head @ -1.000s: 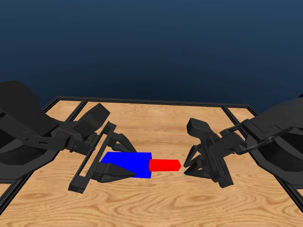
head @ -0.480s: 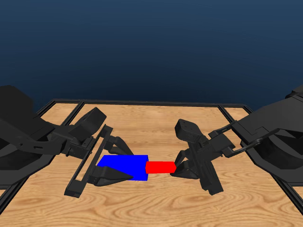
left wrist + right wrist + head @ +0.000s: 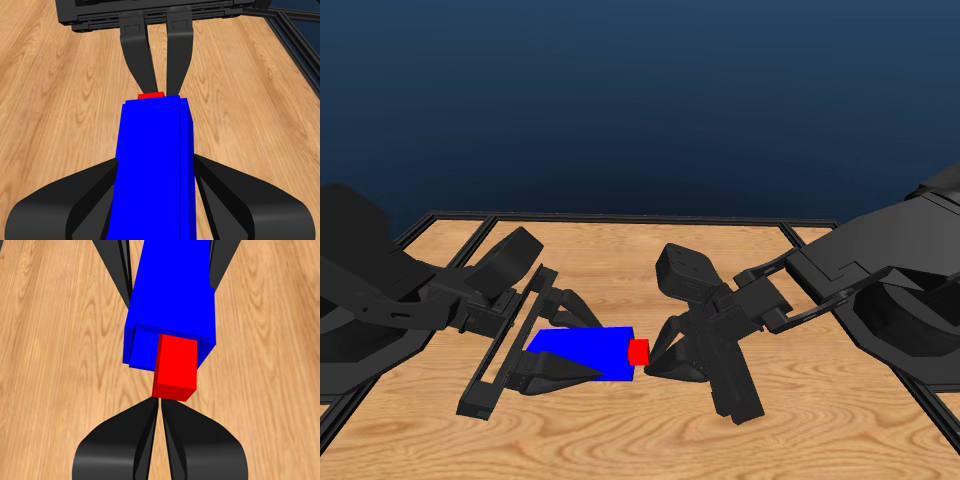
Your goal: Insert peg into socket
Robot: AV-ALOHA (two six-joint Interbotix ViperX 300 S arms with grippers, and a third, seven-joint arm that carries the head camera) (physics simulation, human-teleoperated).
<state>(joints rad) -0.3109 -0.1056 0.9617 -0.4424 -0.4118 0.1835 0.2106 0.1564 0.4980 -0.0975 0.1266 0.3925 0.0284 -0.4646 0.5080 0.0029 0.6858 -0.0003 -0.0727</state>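
The blue socket (image 3: 582, 352) is held just above the table, and my left gripper (image 3: 588, 347) is shut on it, one jaw on each side (image 3: 152, 165). The red peg (image 3: 638, 351) sits deep in the socket's open end, so only a short red stub shows (image 3: 175, 367). My right gripper (image 3: 655, 355) is shut on nothing at the stub's outer end, jaws nearly together (image 3: 160, 402). In the left wrist view the peg (image 3: 151, 95) is a thin red sliver beyond the socket's far edge, with the right gripper (image 3: 160, 90) close behind it.
The wooden table (image 3: 620, 440) lies beneath both grippers, and a black frame rail (image 3: 620, 215) runs along its far edge. The bulky bodies of both arms fill the left and right sides of the head view.
My right gripper has moved left with the peg, sliding it far into the socket, so much less red shows. The left gripper and socket have barely moved.
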